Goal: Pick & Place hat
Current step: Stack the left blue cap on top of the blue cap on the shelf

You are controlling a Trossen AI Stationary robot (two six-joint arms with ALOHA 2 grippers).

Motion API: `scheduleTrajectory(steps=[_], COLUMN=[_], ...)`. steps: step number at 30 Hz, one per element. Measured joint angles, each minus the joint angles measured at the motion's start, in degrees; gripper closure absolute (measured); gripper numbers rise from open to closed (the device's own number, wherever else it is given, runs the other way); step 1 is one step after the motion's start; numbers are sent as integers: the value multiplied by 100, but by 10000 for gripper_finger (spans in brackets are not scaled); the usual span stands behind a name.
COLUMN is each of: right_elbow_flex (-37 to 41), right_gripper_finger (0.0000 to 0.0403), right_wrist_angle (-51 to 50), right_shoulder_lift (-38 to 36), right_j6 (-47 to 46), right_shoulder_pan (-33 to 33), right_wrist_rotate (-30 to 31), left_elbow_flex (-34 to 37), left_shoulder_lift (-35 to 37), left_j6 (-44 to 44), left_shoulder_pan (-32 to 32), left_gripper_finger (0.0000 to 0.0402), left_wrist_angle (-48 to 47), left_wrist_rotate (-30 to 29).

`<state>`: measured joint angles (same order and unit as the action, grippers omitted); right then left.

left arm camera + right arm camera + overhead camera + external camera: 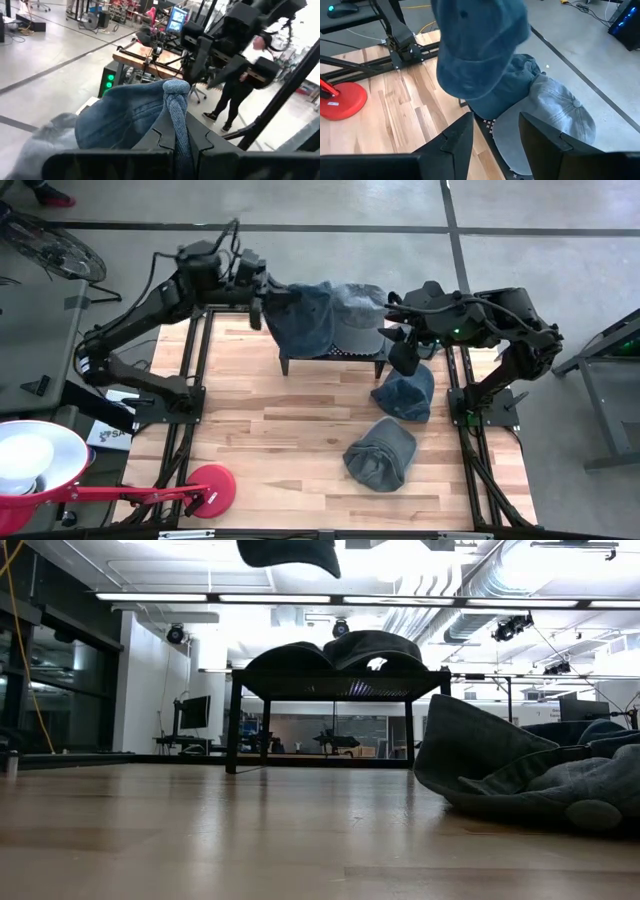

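Clamping a blue hat (305, 315) over the rack (335, 352), the left gripper (262, 302) faces the open right gripper (408, 352), more hats (392, 425) lying below.

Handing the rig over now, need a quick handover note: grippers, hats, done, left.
Left gripper: shut on a blue denim hat, held over the small black rack.
Right gripper: open, empty, hovering at the rack's right end.
Done: a grey hat lies on the rack.
Left: set down the held hat; three more hats wait on the table, a blue one and a grey one among them.
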<state>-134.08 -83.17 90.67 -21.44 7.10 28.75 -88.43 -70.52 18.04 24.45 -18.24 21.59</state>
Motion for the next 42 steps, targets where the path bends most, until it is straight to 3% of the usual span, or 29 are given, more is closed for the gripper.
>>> scheduleTrajectory(steps=[4,7,11,21,32,42], right_elbow_flex=[0,0,0,0,0,0], right_gripper_finger=[249,249,248,251,251,251], right_wrist_angle=[-69,-76,-75,-62,-57,37], right_shoulder_lift=[0,0,1,2,2,2], right_j6=[54,110,154,154,93,67], right_shoulder_pan=[0,-1,0,-1,1,0], right_wrist_rotate=[-20,-50,-65,-127,-127,-116], left_elbow_flex=[1081,1846,2392,2457,2459,2457], left_shoulder_lift=[649,972,1021,183,-238,-504], left_j6=[335,760,1650,3273,3584,3613], left_shoulder_pan=[-12,43,559,1362,1702,1718], left_gripper_finger=[401,401,401,401,401,401], left_wrist_angle=[805,2000,2919,3833,3830,4171], left_wrist_rotate=[88,420,1122,2456,3167,3363])
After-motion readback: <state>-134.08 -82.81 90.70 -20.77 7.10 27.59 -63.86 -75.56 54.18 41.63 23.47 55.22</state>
